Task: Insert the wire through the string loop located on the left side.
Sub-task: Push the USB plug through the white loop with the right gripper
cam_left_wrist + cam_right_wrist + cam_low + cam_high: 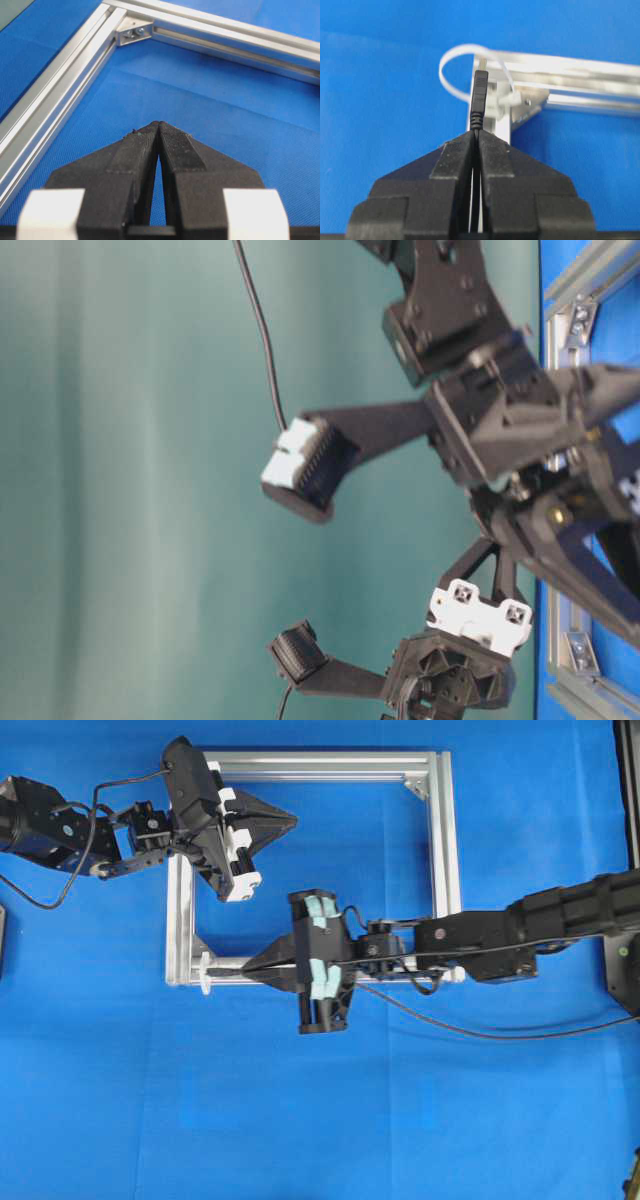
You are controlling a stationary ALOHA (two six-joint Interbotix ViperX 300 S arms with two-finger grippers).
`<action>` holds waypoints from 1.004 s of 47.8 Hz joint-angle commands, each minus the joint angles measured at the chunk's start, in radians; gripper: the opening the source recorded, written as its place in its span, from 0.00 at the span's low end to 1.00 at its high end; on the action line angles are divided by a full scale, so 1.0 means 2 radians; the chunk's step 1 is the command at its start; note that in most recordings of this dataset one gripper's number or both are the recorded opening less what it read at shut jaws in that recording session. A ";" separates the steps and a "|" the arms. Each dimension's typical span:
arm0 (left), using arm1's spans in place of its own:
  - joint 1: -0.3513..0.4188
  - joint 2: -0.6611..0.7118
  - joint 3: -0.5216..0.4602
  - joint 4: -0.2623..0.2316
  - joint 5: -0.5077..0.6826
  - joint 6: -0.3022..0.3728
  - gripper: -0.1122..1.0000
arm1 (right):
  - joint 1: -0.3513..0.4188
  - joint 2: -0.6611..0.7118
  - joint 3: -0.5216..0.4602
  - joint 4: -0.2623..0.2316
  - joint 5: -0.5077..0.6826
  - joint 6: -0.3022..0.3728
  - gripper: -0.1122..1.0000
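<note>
My right gripper (pixel 477 132) is shut on the wire (pixel 479 100). Its slim black plug sticks out past the fingertips toward the frame's corner. The white string loop (pixel 451 54) arcs just beyond and left of the plug tip; I cannot tell whether the tip has entered it. From overhead, the right gripper (pixel 243 967) points left along the frame's lower bar, close to the string loop (pixel 205 972). The wire (pixel 470 1033) trails off right across the cloth. My left gripper (pixel 296 818) is shut and empty, hovering inside the frame's upper left; in its wrist view the left gripper (pixel 159 124) is over bare blue cloth.
A square silver aluminium frame (pixel 445 840) lies on the blue cloth, with a corner bracket (pixel 134 31) ahead of the left gripper. The right arm (pixel 560 920) reaches in across the frame's right side. Dark equipment (pixel 620 960) sits at the right edge.
</note>
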 commanded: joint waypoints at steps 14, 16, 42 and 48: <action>0.000 -0.020 -0.007 0.001 -0.003 -0.002 0.10 | -0.009 0.022 -0.056 -0.005 -0.002 0.001 0.10; 0.000 -0.020 -0.007 0.001 -0.003 -0.002 0.10 | -0.009 0.025 -0.059 -0.005 -0.002 0.001 0.10; -0.002 -0.022 -0.004 0.002 -0.003 -0.002 0.10 | -0.009 0.030 -0.069 -0.005 -0.002 0.001 0.10; -0.003 -0.036 0.012 0.003 -0.003 -0.002 0.10 | -0.008 0.031 -0.069 -0.005 -0.002 0.001 0.10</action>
